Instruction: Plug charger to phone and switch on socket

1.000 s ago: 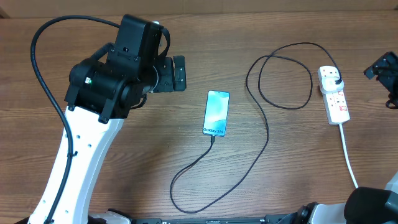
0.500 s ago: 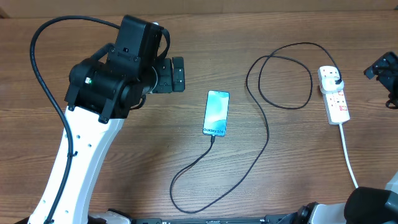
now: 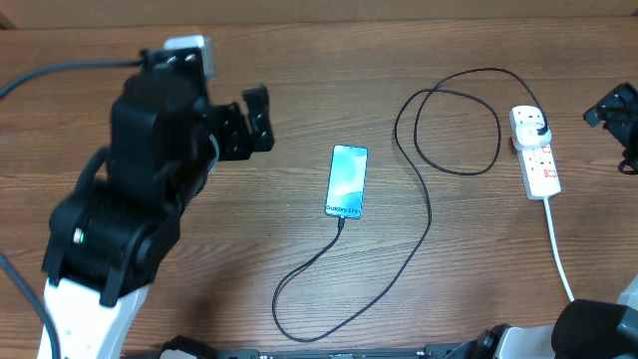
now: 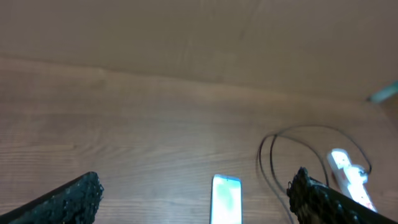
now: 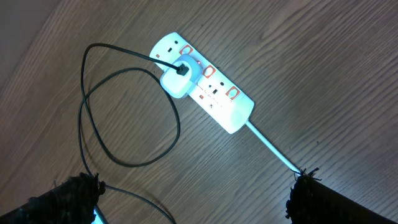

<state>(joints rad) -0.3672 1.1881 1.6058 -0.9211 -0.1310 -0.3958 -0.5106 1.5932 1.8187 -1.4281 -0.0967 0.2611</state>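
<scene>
The phone (image 3: 347, 180) lies face up mid-table, screen lit teal, and shows in the left wrist view (image 4: 226, 198). The black charger cable (image 3: 429, 214) runs from the phone's near end in loops to its plug, seated in the white socket strip (image 3: 535, 152) at the right. The right wrist view shows the strip (image 5: 205, 91) with the plug in the middle outlet and red switches. My left gripper (image 3: 252, 122) is open and empty, high and left of the phone. My right gripper (image 3: 620, 120) is open and empty, right of the strip.
The strip's white cord (image 3: 558, 249) runs toward the near right edge. A low beige wall (image 4: 199, 37) borders the table's far side. The left arm's bulk (image 3: 130, 219) covers the left part of the table.
My left arm has swung back and to the left, away from the phone. The gripper moved slightly left. The phone, cable, strip and right gripper have not moved.
</scene>
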